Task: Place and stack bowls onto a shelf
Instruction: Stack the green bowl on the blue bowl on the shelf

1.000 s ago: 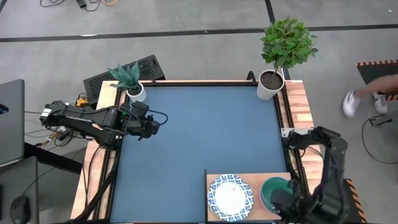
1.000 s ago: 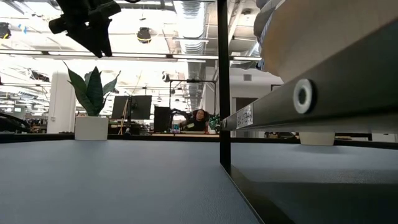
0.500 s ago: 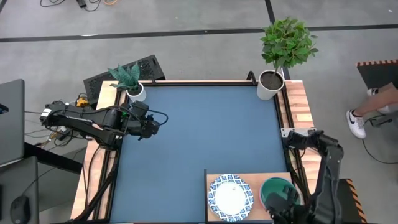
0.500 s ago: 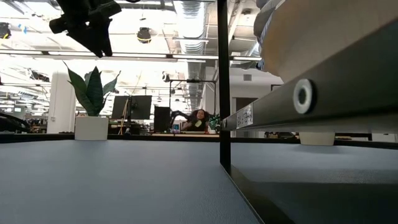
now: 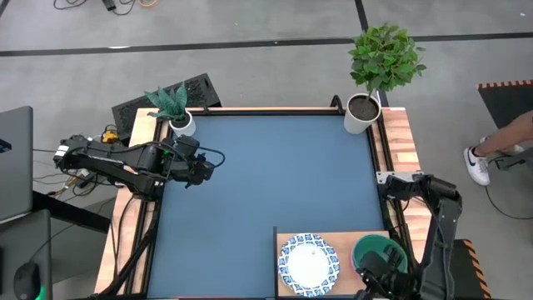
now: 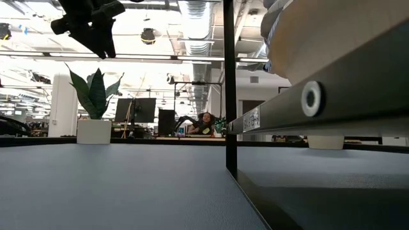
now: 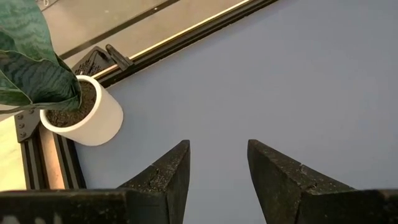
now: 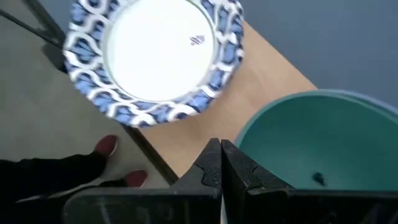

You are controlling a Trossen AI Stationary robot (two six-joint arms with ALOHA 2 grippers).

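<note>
On the light wood shelf (image 5: 333, 237) at the table's near right stand a white bowl with a blue patterned rim (image 5: 308, 264) (image 8: 152, 53) and a green bowl (image 5: 381, 252) (image 8: 323, 143). Both rest on their bases, side by side. My right gripper (image 5: 366, 279) (image 8: 221, 163) is shut and points steeply down by the shelf's near edge, at the green bowl's rim on the side facing the white bowl. My left gripper (image 5: 208, 169) (image 7: 217, 146) hangs open above the table's far left, with nothing between its fingers. My right gripper's shut fingers (image 8: 208, 168) stand right against the green bowl's rim (image 8: 249, 134), coming from above. I cannot tell whether they touch it.
A white pot with a spiky plant (image 5: 179, 121) (image 7: 81, 115) stands at the far left corner, and a leafy potted plant (image 5: 364, 112) at the far right. The shelf sits raised on a black frame (image 6: 229, 89). A person's leg and shoe (image 5: 487, 158) show beyond the right edge.
My right gripper has sunk toward the shelf's near edge and rolled its wrist, staying shut, so more of the green bowl shows in the high view. The person beyond the table's right edge has stepped along.
</note>
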